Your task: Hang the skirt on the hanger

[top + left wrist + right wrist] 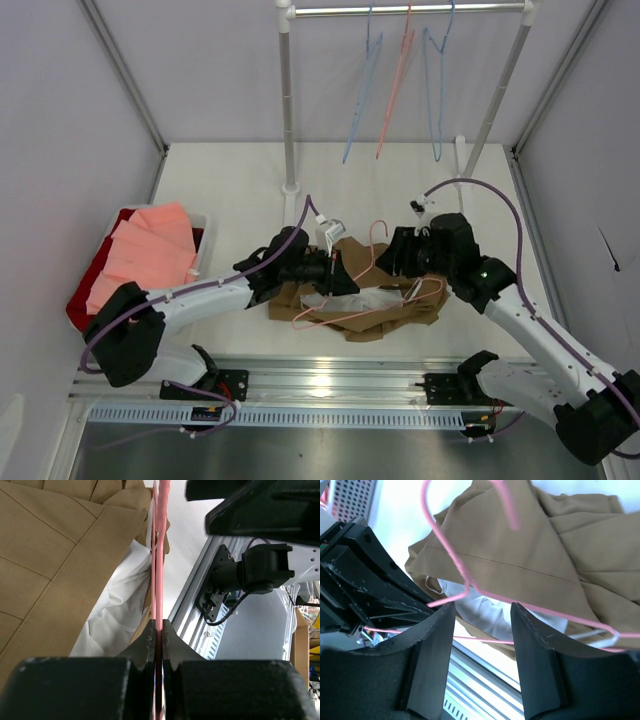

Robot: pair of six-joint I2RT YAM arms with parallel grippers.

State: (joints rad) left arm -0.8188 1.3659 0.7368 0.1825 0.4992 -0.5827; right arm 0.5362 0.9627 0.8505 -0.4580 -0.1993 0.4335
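The skirt (365, 305) lay crumpled on the desk (230, 190) between the 2 arms, close to the front edge, its white lining (120, 605) showing at the opening. The hanger (159, 555) was held in the air above it, hook toward the back of the desk and bottom wire over the tan cloth.

The left gripper (159, 630) was clamped tight on the hanger's pink wire (the wire ran straight out from between the pads), at the skirt's left side. The right gripper (482, 615) hung just above the skirt's right part, jaws well parted and holding nothing. The wire crossed the gap beyond its fingertips, and whether it brushed one finger was hard to tell.

Behind, 2 blue hangers (360, 110) hung from a rail (410, 10). A red bin (85, 300) holding pink folded cloth (150, 250) sat at the left.
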